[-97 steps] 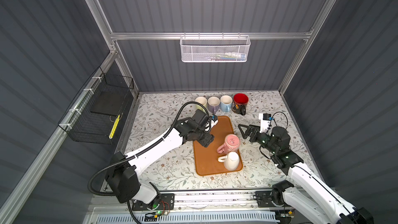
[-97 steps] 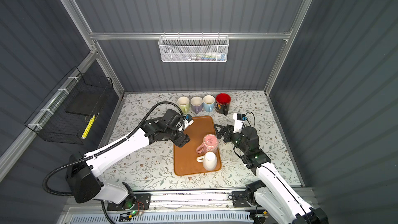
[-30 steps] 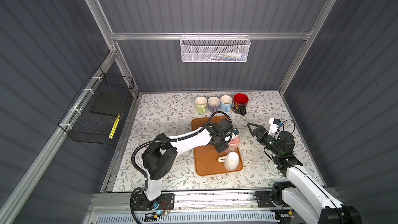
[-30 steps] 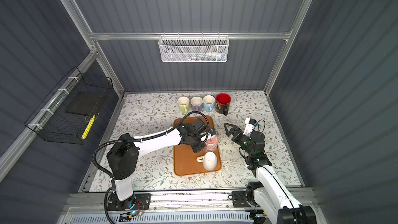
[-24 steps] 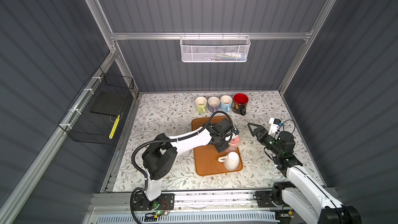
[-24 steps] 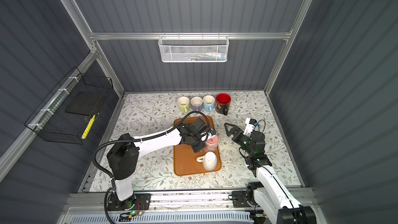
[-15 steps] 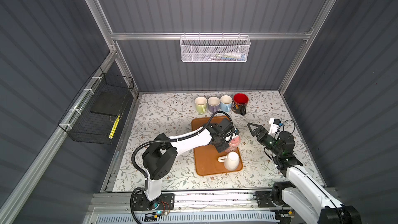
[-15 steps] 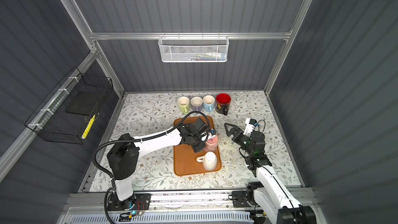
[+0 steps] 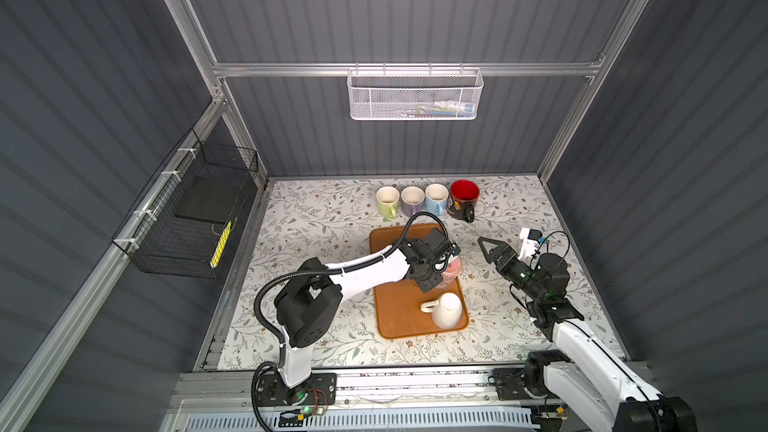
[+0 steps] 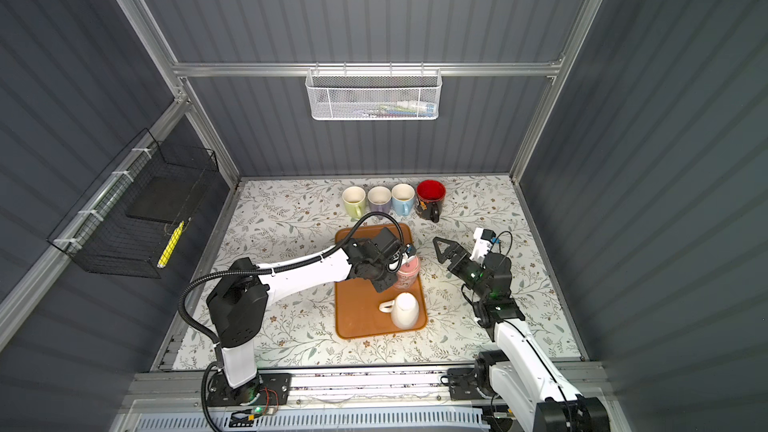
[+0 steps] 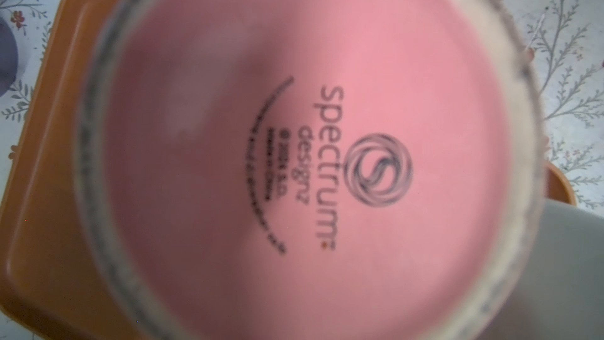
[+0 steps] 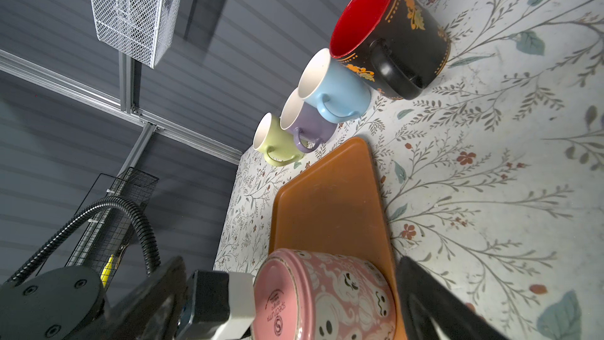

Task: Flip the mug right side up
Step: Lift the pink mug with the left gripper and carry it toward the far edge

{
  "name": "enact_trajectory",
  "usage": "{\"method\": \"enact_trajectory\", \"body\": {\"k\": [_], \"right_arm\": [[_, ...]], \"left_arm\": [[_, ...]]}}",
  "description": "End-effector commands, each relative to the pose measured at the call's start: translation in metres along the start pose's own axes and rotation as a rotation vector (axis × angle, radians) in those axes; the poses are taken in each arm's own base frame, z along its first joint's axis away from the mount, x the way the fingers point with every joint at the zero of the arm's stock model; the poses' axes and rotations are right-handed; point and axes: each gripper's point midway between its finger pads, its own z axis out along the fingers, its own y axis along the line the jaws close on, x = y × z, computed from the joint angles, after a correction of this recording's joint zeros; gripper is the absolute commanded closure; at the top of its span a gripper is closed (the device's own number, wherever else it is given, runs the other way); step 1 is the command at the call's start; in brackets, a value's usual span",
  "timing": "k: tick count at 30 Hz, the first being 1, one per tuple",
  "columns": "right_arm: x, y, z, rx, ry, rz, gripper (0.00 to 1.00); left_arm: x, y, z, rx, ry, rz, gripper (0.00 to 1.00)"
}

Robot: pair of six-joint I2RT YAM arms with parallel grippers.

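Note:
A pink mug (image 9: 452, 273) (image 10: 408, 271) with white ghosts stands upside down on the orange tray (image 9: 395, 320) (image 10: 357, 317). Its printed base (image 11: 294, 158) fills the left wrist view. My left gripper (image 9: 436, 264) (image 10: 388, 266) is pressed against the mug from the arm's side, with its wrist camera block just over the base. Its fingers are hidden, but they grip the mug. My right gripper (image 9: 488, 249) (image 10: 442, 249) hovers open to the right of the tray, apart from the mug (image 12: 327, 292), with one of its dark fingers (image 12: 425, 302) in view.
A white mug (image 9: 446, 310) (image 10: 405, 310) stands upside down on the tray's near end. Upright green (image 9: 387, 200), purple (image 9: 411, 200), blue (image 9: 436, 197) and red-lined black (image 9: 464, 198) mugs line the back. A white mesh basket (image 9: 415, 95) hangs on the back wall and a black wire basket (image 9: 195, 218) on the left wall.
My left gripper came from the tray's far left corner across to the pink mug and has stayed on it over the last second. My right gripper drew back to the right, still open.

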Motion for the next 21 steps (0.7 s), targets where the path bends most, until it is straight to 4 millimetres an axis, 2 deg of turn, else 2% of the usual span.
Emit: {"method": "enact_trajectory", "body": {"k": [1, 6, 14, 21], "right_arm": [[0.001, 0.0, -0.001, -0.006, -0.002, 0.0, 0.01], [0.0, 0.0, -0.001, -0.01, -0.002, -0.002, 0.01], [0.0, 0.001, -0.001, -0.013, -0.001, 0.0, 0.01], [0.001, 0.003, -0.001, -0.028, 0.005, -0.002, 0.01]], "left_arm": [[-0.031, 0.018, -0.036, -0.073, -0.135, -0.072, 1.0], [-0.036, 0.034, -0.051, -0.112, -0.164, -0.148, 1.0], [-0.042, 0.047, -0.079, -0.136, -0.228, -0.234, 1.0], [-0.052, 0.065, -0.114, -0.116, -0.339, -0.382, 1.0]]}}
